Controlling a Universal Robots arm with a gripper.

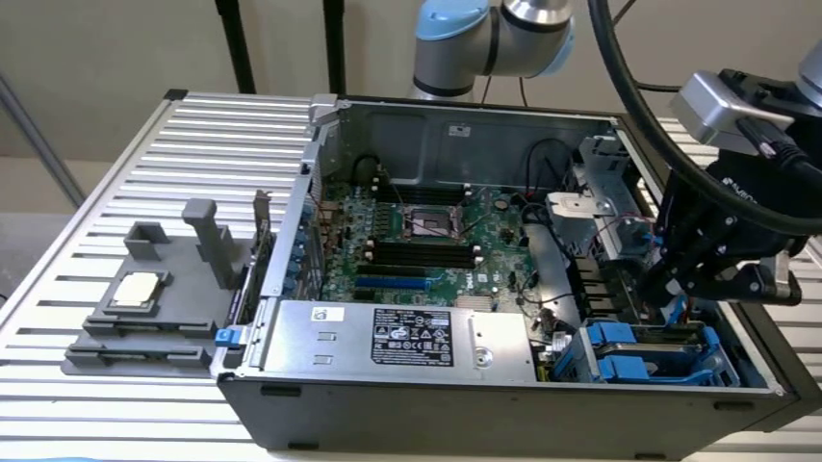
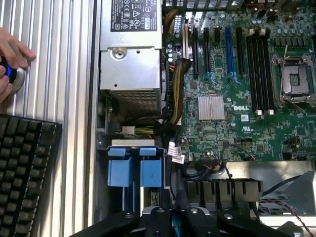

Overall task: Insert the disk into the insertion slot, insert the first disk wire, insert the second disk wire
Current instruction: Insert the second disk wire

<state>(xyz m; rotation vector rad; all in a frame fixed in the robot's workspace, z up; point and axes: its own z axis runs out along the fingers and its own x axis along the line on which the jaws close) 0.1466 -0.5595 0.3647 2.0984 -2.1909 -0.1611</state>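
Observation:
The insertion slot (image 1: 649, 351) is a grey drive cage with bright blue clips (image 2: 135, 165) at the case's front corner, on the exterior view's right. Blue carrier tabs fill its mouth; the disk's body is hidden inside. My gripper (image 1: 668, 281) hangs just above and behind the cage, over the black connectors beside the motherboard. Its fingers (image 2: 163, 215) stand close together, shut on a thin blue disk wire (image 2: 173, 226) that trails down from them (image 1: 672, 313). The wire's far end is hidden.
The silver labelled power-supply box (image 1: 398, 337) lies along the case's front wall next to the cage. The motherboard (image 1: 424, 241) covers the case floor. A grey fixture (image 1: 141, 308) sits on the slatted table. A person's hand (image 2: 12, 54) and a black keyboard (image 2: 24, 173) lie outside the case.

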